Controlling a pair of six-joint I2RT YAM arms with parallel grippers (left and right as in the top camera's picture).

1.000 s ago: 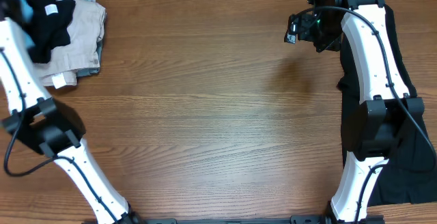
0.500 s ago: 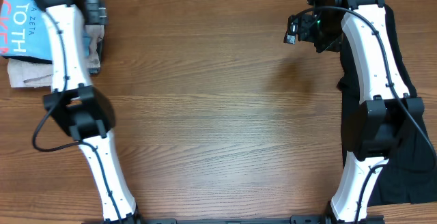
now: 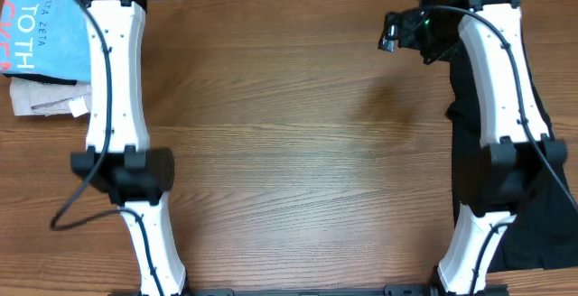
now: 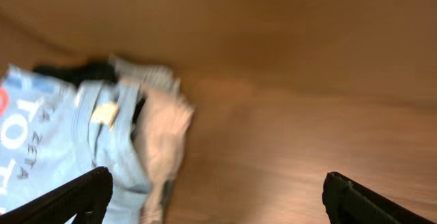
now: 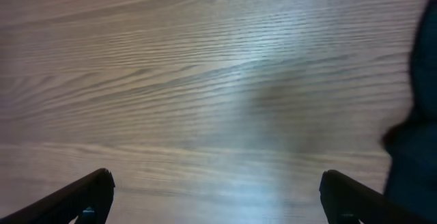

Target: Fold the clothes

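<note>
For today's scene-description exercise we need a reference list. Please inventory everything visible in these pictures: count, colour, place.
brown wooden table: one, brown, under everything
crumpled beige fabric garment: one, beige, far left corner of the table
light blue cotton T-shirt with white and red lettering: one, light blue, lying on the beige garment
long black garment: one, black, right table edge, beneath the right arm
robot arms: two, white with black joints, left arm and right arm
end effectors: two, black fingers, left end effector and right end effector both open, empty
</note>
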